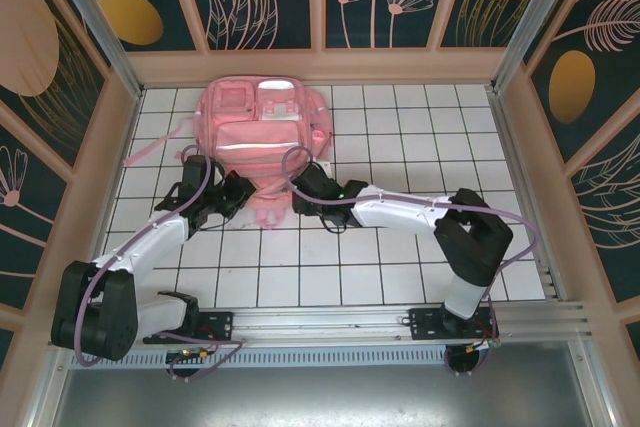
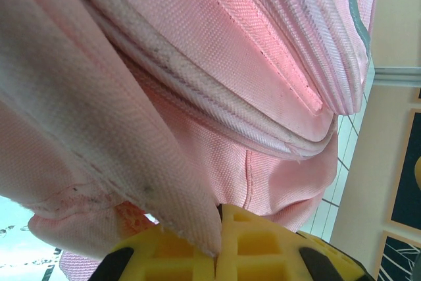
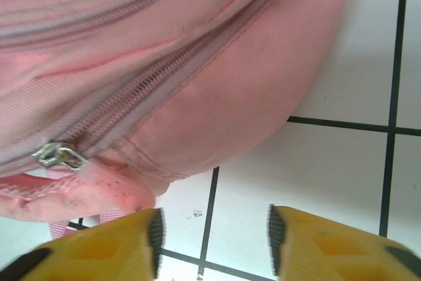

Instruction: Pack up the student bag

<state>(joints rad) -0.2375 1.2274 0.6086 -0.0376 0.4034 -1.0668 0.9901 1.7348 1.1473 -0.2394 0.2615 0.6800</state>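
The student bag (image 1: 262, 132) is a large pink backpack lying flat at the back left of the tiled table. In the top view my left gripper (image 1: 236, 197) is at its near left edge. In the left wrist view, that gripper (image 2: 219, 231) is shut on a fold of the bag's pink fabric (image 2: 164, 182). My right gripper (image 1: 302, 187) is at the bag's near right edge. In the right wrist view it (image 3: 214, 231) stands open over bare tile, with nothing between its fingers. A metal zip slider (image 3: 59, 156) and its pink pull tab (image 3: 122, 185) lie just beyond the left finger.
The white tiled table (image 1: 400, 237) is walled in by wooden panels on three sides. A pink strap (image 1: 150, 152) trails from the bag's left side. A metal rail (image 1: 330, 322) carrying both arm bases runs along the near edge.
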